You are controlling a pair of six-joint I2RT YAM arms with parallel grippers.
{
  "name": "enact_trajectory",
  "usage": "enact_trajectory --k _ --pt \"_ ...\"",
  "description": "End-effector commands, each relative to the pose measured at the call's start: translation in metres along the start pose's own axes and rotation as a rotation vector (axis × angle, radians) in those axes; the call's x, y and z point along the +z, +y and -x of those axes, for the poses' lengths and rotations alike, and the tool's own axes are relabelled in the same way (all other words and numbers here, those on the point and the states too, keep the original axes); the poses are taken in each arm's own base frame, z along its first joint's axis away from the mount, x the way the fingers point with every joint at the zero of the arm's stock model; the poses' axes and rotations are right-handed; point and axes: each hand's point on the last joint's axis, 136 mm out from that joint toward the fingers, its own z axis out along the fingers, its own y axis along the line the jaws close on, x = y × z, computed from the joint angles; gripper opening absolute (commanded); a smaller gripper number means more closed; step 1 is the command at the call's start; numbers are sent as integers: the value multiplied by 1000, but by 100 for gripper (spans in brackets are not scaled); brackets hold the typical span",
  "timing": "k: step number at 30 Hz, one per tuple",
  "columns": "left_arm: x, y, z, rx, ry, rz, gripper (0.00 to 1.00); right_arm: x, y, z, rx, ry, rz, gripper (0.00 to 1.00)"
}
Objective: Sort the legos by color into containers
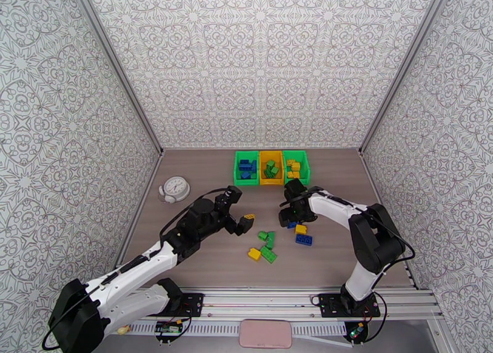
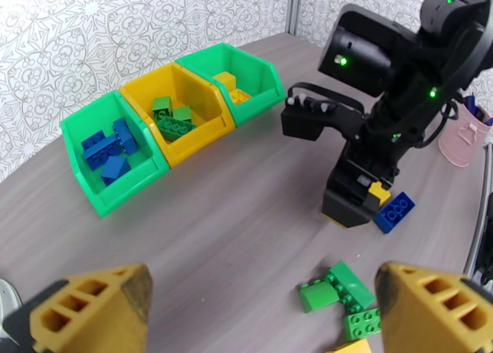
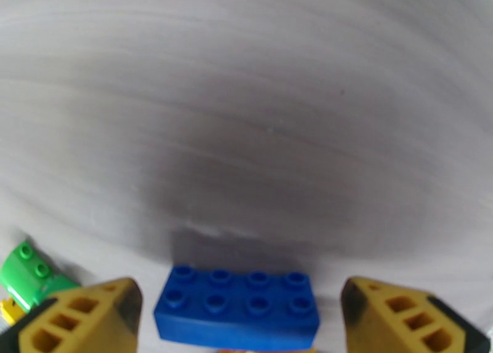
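Three containers stand in a row at the back: a green bin (image 1: 246,167) (image 2: 108,154) with blue legos, a yellow-orange bin (image 1: 270,167) (image 2: 175,111) with green ones, and a green bin (image 1: 295,166) (image 2: 237,80) with yellow ones. Loose legos lie mid-table: green bricks (image 1: 266,236) (image 2: 336,286), a yellow brick (image 1: 254,254), another yellow one (image 1: 301,229) (image 2: 377,192) and a blue one (image 1: 303,239) (image 2: 394,211). My left gripper (image 1: 243,222) (image 2: 265,311) hovers open and empty left of the pile. My right gripper (image 1: 294,219) (image 3: 243,314) is open, low over the table. A blue brick (image 3: 237,308) lies between its fingers with a gap on each side.
A white round clock (image 1: 174,189) sits at the left of the table. A pink cup (image 2: 462,138) stands to the right, behind the right arm. Patterned walls enclose the table on three sides. A green brick (image 3: 28,274) lies just left of the right gripper's fingers.
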Motion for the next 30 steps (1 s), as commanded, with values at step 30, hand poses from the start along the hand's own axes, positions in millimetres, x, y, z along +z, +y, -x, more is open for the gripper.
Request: enact_trajectory --k 30 --pt "-20 -13 -6 18 -13 -12 100 -99 67 179 -59 -547 231 44"
